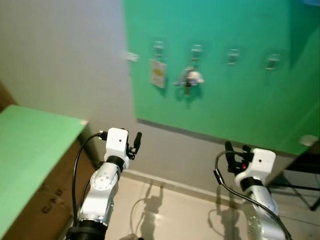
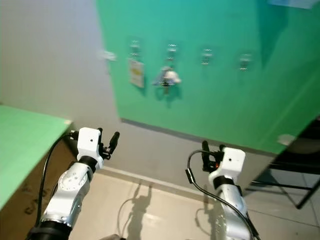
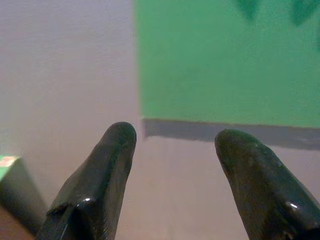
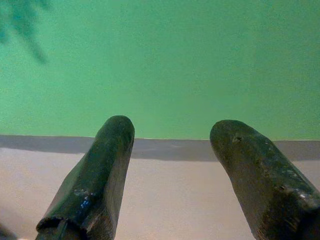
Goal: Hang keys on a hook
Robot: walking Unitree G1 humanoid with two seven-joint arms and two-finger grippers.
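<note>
A bunch of keys (image 1: 189, 78) with a white fob hangs from the second hook (image 1: 196, 50) on the green wall panel (image 1: 240, 100). A pale tag (image 1: 158, 73) hangs from the first hook (image 1: 158, 47). Two more hooks (image 1: 232, 55) (image 1: 272, 60) to the right carry nothing. My left gripper (image 1: 136, 143) is held up well below the panel, its fingers (image 3: 107, 170) open and holding nothing. My right gripper (image 1: 236, 156) is raised at the lower right, its fingers (image 4: 100, 175) also open and holding nothing.
A green-topped cardboard box (image 1: 30, 150) stands at my left. A dark table or chair frame (image 1: 300, 180) stands at the right by the wall. The grey wall (image 1: 60, 60) meets a pale tiled floor (image 1: 175, 210) below.
</note>
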